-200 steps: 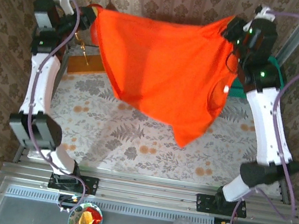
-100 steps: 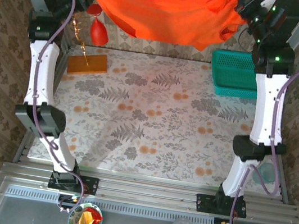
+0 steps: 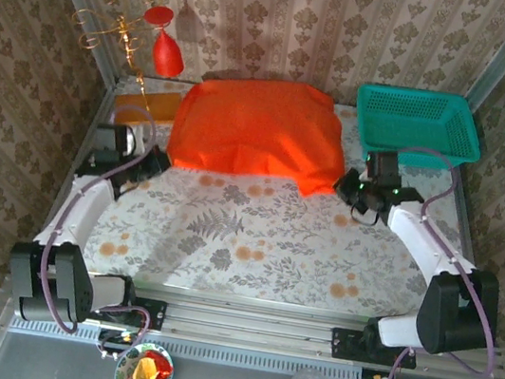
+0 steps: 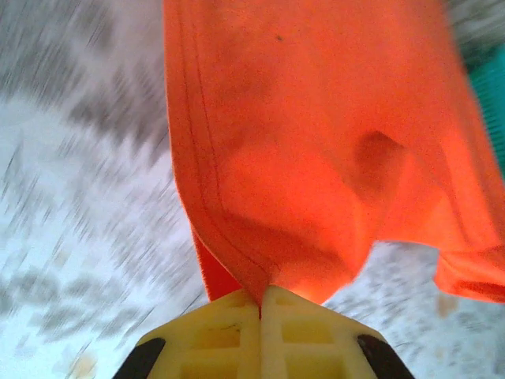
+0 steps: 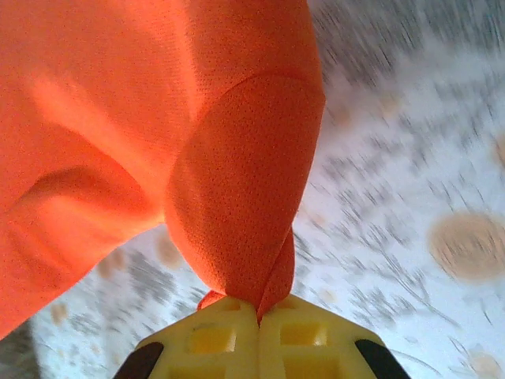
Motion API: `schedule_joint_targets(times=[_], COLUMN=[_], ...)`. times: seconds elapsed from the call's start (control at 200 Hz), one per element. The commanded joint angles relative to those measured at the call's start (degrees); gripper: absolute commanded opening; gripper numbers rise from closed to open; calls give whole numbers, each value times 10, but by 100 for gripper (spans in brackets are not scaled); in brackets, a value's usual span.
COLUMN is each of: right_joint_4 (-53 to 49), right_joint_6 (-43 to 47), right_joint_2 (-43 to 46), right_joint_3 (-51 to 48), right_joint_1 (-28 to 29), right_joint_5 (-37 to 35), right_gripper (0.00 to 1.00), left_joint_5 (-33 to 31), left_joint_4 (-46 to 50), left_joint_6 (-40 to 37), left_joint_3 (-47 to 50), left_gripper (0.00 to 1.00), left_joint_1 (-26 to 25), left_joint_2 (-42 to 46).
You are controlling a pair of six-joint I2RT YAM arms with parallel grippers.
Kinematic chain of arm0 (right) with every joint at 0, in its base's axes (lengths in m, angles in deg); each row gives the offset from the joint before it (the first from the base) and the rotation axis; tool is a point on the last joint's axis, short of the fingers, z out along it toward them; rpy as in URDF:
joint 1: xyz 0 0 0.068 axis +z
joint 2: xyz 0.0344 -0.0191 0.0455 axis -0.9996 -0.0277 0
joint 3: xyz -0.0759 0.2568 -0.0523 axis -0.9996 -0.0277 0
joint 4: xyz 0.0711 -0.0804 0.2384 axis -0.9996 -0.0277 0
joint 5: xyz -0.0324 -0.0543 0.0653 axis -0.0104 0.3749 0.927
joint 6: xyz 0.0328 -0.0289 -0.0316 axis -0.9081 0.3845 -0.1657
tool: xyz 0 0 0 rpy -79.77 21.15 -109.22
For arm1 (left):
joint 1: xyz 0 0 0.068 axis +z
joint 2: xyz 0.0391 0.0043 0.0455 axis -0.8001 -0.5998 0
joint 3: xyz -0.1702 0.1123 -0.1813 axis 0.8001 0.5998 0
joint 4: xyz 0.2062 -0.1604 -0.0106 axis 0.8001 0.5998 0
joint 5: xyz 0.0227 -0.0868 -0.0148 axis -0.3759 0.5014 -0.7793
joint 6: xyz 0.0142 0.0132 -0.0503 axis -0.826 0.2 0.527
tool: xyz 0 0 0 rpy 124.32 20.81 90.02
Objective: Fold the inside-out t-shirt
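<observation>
T-shirt [image 3: 252, 132], lately held aloft, is being lowered over the worktop [image 3: 254, 238] at 12 o'clock, near corners still clenched by left and right jaws, to be folded.

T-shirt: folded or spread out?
Spread: the t-shirt is held broad and puffed above the table, no crease seen; left fingers and right fingers pinch its near corners.

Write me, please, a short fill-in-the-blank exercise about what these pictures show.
1. The left gripper and the right gripper are each ____ on the t-shirt's edge.
2. The red ornament hangs near the table's far ____ corner.
3. The teal basket stands to the t-shirt's ____.
Missing words: shut; left; right.
</observation>
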Motion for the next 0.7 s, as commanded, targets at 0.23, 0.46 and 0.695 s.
schedule_joint_targets(times=[0.23, 0.46, 0.695], right_joint_4=[-35, -136, -229], right_joint_6=[10, -39, -75], right_joint_2=[40, 163, 255], right_joint_3=[-110, -199, -189], right_joint_1=[61, 109, 149], right_joint_5=[-18, -57, -89], right_gripper=[0, 0, 0], left_joint_5=[-100, -179, -182], left_joint_4=[55, 194, 252], left_joint_6=[60, 133, 158], left_joint_3=[127, 153, 146], left_gripper=[0, 1, 5], left_joint_1=[-5, -9, -21], left_joint_2=[72, 160, 257])
